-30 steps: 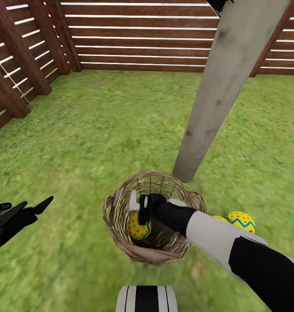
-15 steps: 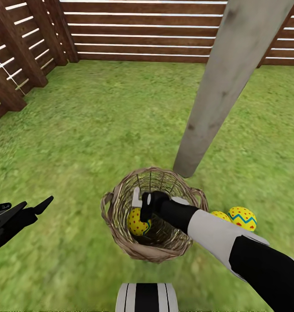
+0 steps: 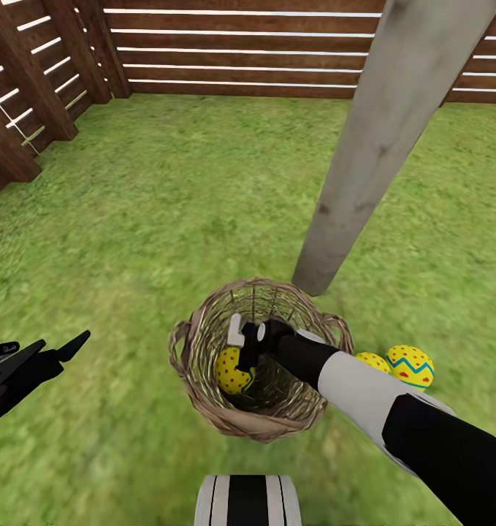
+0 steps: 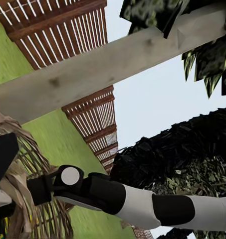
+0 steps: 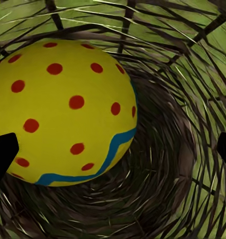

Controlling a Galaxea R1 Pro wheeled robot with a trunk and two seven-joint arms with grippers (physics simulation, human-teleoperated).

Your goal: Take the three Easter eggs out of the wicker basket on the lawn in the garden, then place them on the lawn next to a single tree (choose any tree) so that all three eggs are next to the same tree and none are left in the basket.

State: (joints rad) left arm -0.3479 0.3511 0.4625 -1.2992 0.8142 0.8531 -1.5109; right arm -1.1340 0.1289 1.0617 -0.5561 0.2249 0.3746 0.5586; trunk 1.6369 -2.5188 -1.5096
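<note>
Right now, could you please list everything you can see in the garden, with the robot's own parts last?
Eggs: three, yellow with blue zigzags and red dots; one in the basket, two on the grass near the trunk.
Basket: one, tan wicker, on the grass at the trunk's foot.
Tree trunk: one, pale grey.
Grass: green, all around.
Fence: brown slats, behind.
Left gripper: black, jaws open, above grass.
Right gripper: inside the basket, jaws open beside the egg.
</note>
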